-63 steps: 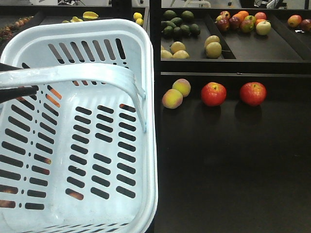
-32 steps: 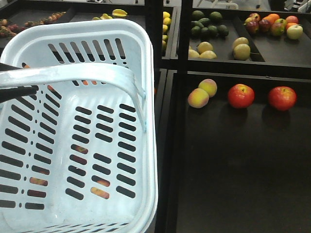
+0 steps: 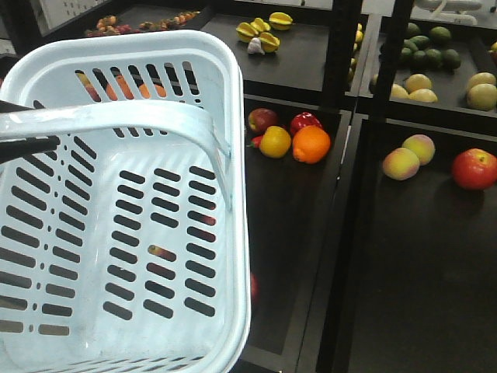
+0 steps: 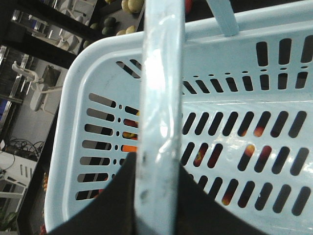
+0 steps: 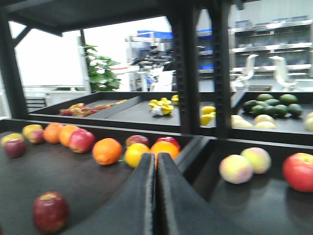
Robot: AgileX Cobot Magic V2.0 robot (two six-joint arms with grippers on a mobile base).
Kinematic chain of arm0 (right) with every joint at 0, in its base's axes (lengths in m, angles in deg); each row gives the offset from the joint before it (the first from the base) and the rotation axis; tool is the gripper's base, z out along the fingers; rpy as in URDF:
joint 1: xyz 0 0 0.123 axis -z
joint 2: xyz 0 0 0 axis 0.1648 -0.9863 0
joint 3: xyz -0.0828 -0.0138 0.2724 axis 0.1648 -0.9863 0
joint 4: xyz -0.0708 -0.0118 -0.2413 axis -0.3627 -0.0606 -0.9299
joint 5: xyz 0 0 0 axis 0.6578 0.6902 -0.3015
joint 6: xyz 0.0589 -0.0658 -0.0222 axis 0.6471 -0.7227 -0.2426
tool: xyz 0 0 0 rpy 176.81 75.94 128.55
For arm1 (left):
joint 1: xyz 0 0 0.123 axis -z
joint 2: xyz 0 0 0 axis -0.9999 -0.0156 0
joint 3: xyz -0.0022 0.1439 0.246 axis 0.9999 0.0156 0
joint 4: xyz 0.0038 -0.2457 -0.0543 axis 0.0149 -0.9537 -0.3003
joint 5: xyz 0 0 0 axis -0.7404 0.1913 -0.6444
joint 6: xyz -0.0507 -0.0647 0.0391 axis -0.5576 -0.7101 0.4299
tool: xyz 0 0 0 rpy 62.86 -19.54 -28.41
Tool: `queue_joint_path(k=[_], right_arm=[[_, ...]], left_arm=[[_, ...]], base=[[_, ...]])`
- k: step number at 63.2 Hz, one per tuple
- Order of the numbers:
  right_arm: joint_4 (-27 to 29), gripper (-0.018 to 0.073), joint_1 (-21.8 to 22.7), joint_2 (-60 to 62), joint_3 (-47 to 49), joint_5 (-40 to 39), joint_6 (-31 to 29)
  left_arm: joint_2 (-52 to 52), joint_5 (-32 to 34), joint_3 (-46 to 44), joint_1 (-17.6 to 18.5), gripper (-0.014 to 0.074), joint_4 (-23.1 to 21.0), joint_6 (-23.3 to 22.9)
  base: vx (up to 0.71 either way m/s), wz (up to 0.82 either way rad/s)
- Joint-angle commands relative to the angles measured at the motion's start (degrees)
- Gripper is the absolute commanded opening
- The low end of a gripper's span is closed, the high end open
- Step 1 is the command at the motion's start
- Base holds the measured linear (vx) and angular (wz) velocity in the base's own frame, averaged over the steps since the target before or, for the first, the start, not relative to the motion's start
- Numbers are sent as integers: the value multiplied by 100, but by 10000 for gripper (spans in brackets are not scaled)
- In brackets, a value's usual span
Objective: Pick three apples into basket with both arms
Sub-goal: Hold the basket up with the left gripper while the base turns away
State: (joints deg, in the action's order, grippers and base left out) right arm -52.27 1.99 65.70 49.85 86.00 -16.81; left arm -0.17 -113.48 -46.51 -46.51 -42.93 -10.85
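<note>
Now, L gripper (image 4: 155, 198) clamped on basket handle (image 4: 161, 98), R gripper (image 5: 155, 161) fully closed.

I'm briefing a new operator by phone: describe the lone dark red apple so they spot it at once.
In the right wrist view, find the black shelf tray left of the dark upright post. A row of fruit runs along its back; the apple lies alone at the front left, dark red with a yellowish top.
</note>
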Motion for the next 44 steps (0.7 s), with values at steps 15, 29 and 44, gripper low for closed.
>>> queue_joint_path(k=[15, 29, 44], right_arm=[[-17, -9, 3, 59, -80, -431, 2], [-17, -9, 3, 59, -80, -431, 2], [-17, -9, 3, 59, -80, -431, 2]], left_arm=[[50, 553, -194, 8, -8, -17, -61], [50, 553, -194, 8, -8, -17, -61], [50, 553, -194, 8, -7, -17, -60]], base=[[-7, 36], [-7, 38], [-8, 41]])
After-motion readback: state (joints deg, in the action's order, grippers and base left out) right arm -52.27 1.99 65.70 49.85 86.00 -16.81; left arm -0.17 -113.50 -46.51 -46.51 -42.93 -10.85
